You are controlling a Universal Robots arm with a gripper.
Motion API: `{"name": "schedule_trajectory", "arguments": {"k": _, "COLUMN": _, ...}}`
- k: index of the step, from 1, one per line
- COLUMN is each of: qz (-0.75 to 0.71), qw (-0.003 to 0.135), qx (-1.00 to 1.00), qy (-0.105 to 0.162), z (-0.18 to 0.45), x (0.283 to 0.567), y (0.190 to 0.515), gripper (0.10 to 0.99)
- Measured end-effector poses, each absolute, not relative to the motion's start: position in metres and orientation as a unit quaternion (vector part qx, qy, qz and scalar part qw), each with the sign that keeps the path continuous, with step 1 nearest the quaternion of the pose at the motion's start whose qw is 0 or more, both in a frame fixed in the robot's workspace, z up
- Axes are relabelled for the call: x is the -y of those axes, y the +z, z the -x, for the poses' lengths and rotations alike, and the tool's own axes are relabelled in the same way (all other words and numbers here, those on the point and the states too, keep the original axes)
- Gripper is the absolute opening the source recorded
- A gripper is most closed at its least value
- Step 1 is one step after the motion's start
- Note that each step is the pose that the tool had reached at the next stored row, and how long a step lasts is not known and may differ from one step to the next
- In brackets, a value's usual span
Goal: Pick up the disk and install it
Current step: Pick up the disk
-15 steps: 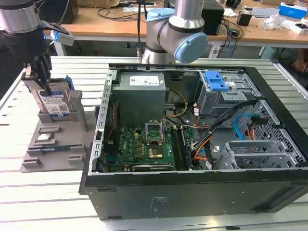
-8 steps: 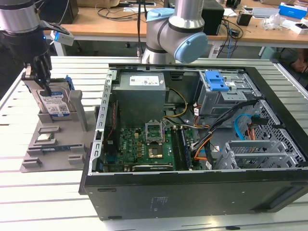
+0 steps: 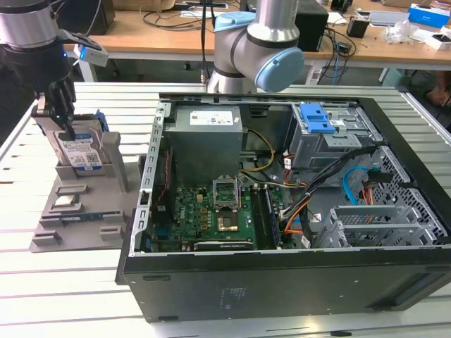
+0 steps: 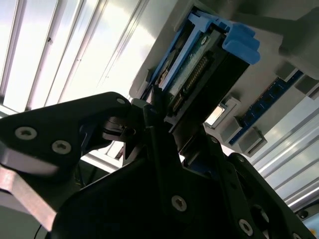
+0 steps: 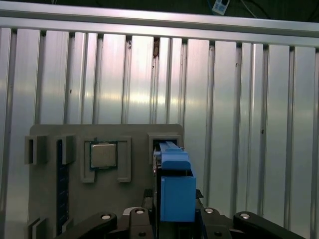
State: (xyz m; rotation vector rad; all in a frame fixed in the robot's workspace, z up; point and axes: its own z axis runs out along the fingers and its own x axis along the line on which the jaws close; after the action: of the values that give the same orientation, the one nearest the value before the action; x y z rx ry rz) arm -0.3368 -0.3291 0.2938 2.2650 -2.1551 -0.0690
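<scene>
The disk (image 3: 83, 151), silver-grey with a blue-and-white label and a blue carrier frame, stands on edge in a slot of the grey holder (image 3: 77, 211) at the exterior view's left. My gripper (image 3: 67, 130) comes down on it from above, its black fingers straddling the disk's top edge. In the first wrist view the blue frame of the disk (image 5: 174, 194) sits tight between the finger links of the gripper (image 5: 174, 221). The second wrist view shows a fingertip (image 4: 153, 102) against the disk's (image 4: 199, 84) connector edge. The disk still rests in the holder's slot.
The open computer case (image 3: 282, 267) lies at the exterior view's right, with a grey drive cage (image 3: 331, 151) under a blue latch (image 3: 317, 118), a power-supply box (image 3: 204, 141) and loose cables. The arm's base (image 3: 254, 49) stands behind it. A processor chip (image 5: 103, 155) lies in the holder.
</scene>
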Motion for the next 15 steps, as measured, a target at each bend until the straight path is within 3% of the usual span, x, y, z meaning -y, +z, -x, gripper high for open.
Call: {"name": "schedule_trajectory", "arguments": {"k": 15, "qz": -0.724, "qw": 0.007, "qx": 0.689, "qy": -0.022, "z": 0.336, "x": 0.325, "y": 0.327, "gripper": 0.365}}
